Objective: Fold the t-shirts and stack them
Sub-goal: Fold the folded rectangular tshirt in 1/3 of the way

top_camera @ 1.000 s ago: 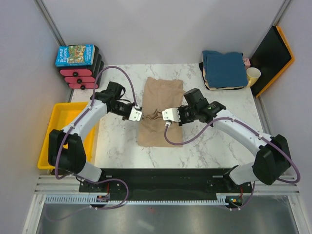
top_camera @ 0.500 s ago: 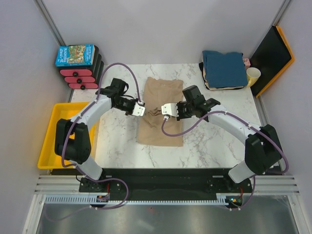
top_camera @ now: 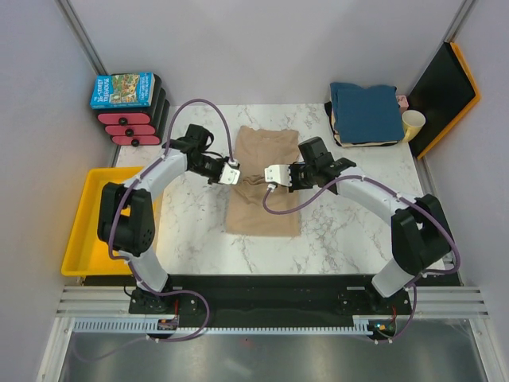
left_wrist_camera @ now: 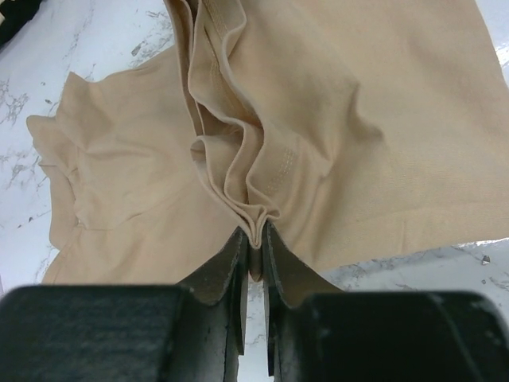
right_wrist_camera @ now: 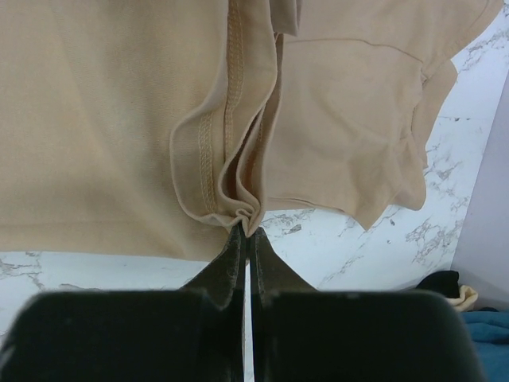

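The tan t-shirt [top_camera: 264, 147] lies lengthwise in the middle of the marble table, partly folded, with its near end [top_camera: 262, 219] flat. My left gripper [top_camera: 232, 176] pinches a bunched fold of its left edge [left_wrist_camera: 256, 219]; the cloth sits between narrowly parted fingers [left_wrist_camera: 231, 263]. My right gripper [top_camera: 272, 174] is shut on the gathered right edge [right_wrist_camera: 242, 208], its fingers [right_wrist_camera: 266, 267] almost touching. Both pinches hang just above the shirt's middle. A teal-blue t-shirt [top_camera: 366, 111] tops a folded stack at the back right, with cream and dark edges [top_camera: 337, 132] beneath it.
A pale yellow cup [top_camera: 413, 123] stands right of the stack, beside a leaning black and orange board [top_camera: 447, 91]. A blue picture box [top_camera: 122, 90] rests on black and red racks at the back left. A yellow bin [top_camera: 89, 215] sits off the table's left edge.
Both grippers have carried their pinched edges a little farther from the bases and closer together over the shirt. The left jaws have parted slightly around the cloth.
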Controlling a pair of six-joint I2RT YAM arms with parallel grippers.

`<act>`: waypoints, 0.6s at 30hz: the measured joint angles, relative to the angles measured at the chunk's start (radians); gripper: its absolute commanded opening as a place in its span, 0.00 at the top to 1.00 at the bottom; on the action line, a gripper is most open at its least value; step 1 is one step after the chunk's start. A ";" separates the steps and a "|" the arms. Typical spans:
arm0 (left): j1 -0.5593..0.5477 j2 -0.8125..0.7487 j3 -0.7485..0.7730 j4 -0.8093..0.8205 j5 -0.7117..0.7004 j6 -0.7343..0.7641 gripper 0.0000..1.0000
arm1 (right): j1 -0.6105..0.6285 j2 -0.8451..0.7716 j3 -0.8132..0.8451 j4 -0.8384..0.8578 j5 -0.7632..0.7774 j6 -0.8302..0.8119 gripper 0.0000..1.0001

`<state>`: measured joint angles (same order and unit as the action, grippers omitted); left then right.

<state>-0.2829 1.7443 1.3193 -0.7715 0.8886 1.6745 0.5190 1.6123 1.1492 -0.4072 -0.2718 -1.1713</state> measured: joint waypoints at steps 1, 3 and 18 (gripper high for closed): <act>0.000 0.008 0.003 0.002 -0.002 0.000 0.79 | -0.002 0.005 0.000 0.003 0.000 -0.001 1.00; 0.000 0.021 0.008 0.005 -0.005 0.000 0.76 | -0.005 0.012 0.000 0.005 0.001 -0.002 1.00; -0.001 0.071 0.014 0.075 -0.054 0.000 0.01 | -0.011 0.076 -0.002 0.059 0.028 0.013 0.74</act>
<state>-0.2836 1.8153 1.3331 -0.6964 0.8349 1.6749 0.5083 1.6886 1.1469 -0.3481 -0.2440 -1.1584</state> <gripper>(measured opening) 0.526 0.151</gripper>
